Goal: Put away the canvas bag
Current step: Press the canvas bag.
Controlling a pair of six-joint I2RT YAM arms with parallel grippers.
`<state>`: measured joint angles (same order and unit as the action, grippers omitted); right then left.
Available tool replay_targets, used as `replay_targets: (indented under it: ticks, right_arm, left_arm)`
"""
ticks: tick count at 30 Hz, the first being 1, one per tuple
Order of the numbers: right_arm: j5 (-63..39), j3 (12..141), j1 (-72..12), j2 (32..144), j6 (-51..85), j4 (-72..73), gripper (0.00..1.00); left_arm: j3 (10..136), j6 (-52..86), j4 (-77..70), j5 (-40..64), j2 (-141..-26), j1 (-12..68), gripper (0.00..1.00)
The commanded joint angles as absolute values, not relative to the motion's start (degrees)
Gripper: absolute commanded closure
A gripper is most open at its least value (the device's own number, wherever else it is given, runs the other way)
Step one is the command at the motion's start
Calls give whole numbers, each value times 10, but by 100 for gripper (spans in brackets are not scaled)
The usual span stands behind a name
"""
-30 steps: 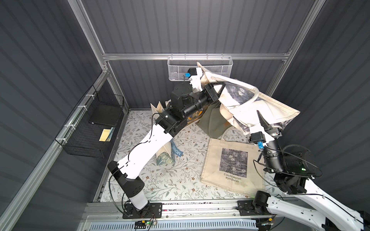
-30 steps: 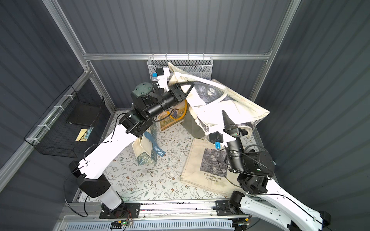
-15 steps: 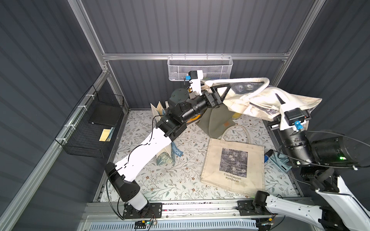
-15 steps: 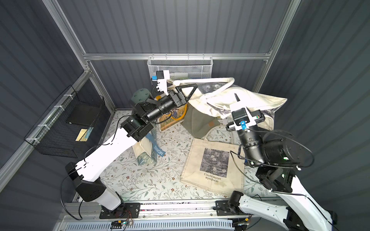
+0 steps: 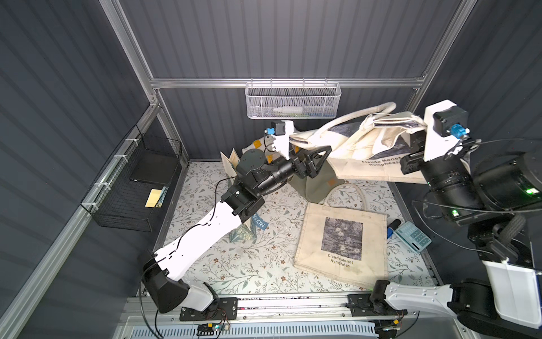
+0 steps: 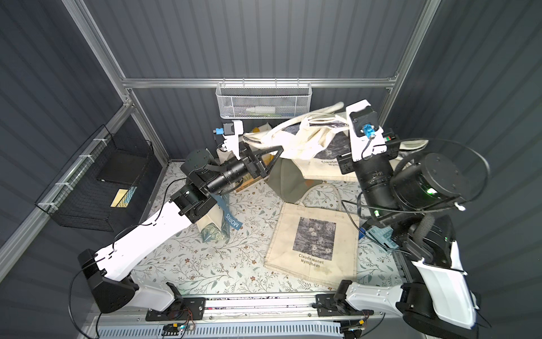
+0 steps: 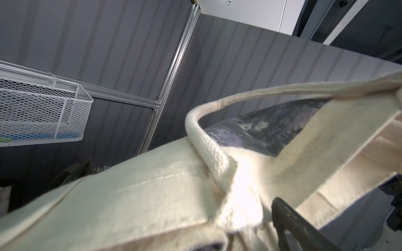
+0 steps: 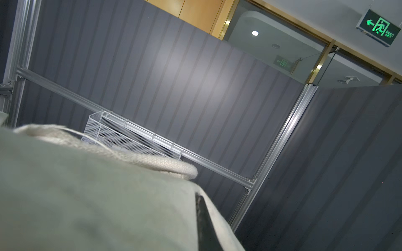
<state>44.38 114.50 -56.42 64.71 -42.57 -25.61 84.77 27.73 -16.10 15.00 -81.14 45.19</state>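
The cream canvas bag (image 5: 360, 143) with a dark print hangs stretched in the air across the back, seen in both top views (image 6: 305, 141). My right gripper (image 5: 415, 146) is raised at the right and shut on the bag's far end; cloth wraps its one visible finger (image 8: 202, 219). My left gripper (image 5: 321, 163) stands open under the bag's left end, and the cloth (image 7: 152, 195) drapes over it. A rope handle (image 7: 202, 139) loops up from the bag. Only one left finger (image 7: 291, 226) shows; the rest is hidden by cloth.
A second printed canvas bag (image 5: 341, 243) lies flat on the floral floor. An olive bag (image 5: 316, 187) stands behind it and a Morris bag (image 5: 252, 229) leans by the left arm. A white mesh basket (image 5: 293, 99) and black wire basket (image 5: 137, 187) hang on walls. Calculator (image 5: 412, 236) at right.
My left gripper has opened and let go of the bag's edge. My right arm has swung up and to the right, pulling the bag out flatter across the back.
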Motion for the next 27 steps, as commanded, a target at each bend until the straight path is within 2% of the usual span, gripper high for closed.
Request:
replay_targets:
  ticks: [1, 9, 13, 16, 25, 27]
  right_arm:
    - [468, 1167, -567, 643, -367, -227, 100]
    - [452, 1174, -567, 642, -329, -257, 100]
    - [437, 1178, -566, 642, -304, -283, 100]
    - [422, 1189, -566, 642, -280, -301, 100]
    - [394, 1240, -566, 655, -241, -369, 100]
    - [387, 1245, -567, 659, -232, -382, 100]
  left_arm:
    - [771, 167, -151, 171, -761, 447, 1]
    - [631, 14, -133, 110, -652, 447, 1]
    - [626, -81, -139, 70, -672, 447, 1]
    - [622, -129, -205, 73, -705, 434, 1]
    - [627, 4, -377, 200, -790, 299, 1]
    - [641, 75, -427, 267, -813, 265, 1]
